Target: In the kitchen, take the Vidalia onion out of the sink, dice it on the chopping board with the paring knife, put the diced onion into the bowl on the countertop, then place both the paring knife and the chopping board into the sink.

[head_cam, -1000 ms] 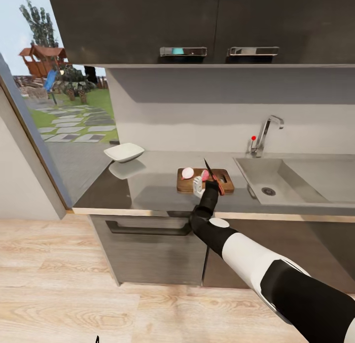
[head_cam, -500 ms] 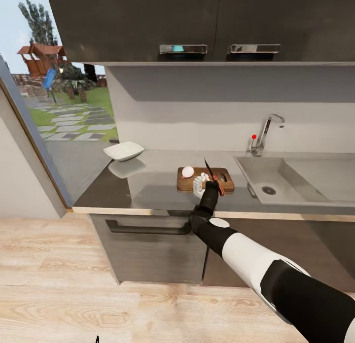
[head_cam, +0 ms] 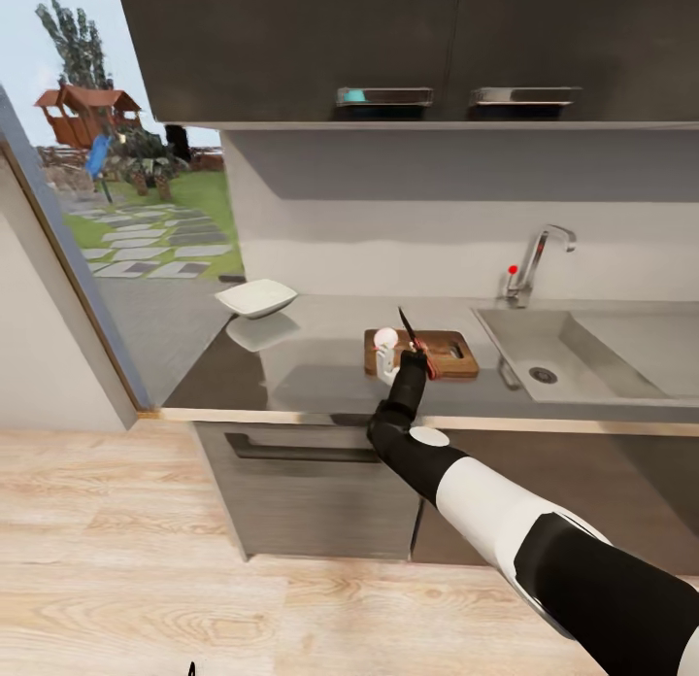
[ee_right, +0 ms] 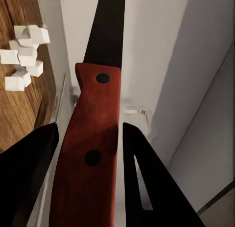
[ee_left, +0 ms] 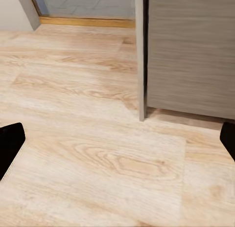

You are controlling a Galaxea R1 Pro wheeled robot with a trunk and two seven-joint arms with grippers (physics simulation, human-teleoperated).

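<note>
The right gripper (head_cam: 416, 357) is clamped on the red handle of the paring knife (head_cam: 412, 338), and the dark blade points up and back toward the wall rather than down at the wood, which reads to me as a lifted position between cuts, kept clear so the blade does not drag through what lies below. From the right wrist view the handle (ee_right: 93, 139) sits squarely between the two dark fingers, a firm centred hold that suits pressing down. The chopping board (head_cam: 456, 354) lies on the worktop (head_cam: 311, 355) just beside the sink (head_cam: 582, 351), a sensible spot since both board and knife are meant to end up in that basin. On the board's back-left part sits a pale pinkish piece of the Vidalia onion (head_cam: 385, 339), and a cluster of small white cubes of diced onion (ee_right: 25, 56) rests on the wood; so the cutting looks partly done, with at least one piece left. The bowl (head_cam: 256, 297) stands well apart on the worktop's far left by the window, so the dice will need carrying across. The left gripper (ee_left: 117, 144) hangs low over the wooden floor beside the cabinet, its fingertips spread wide and holding nothing, out of the way.
</note>
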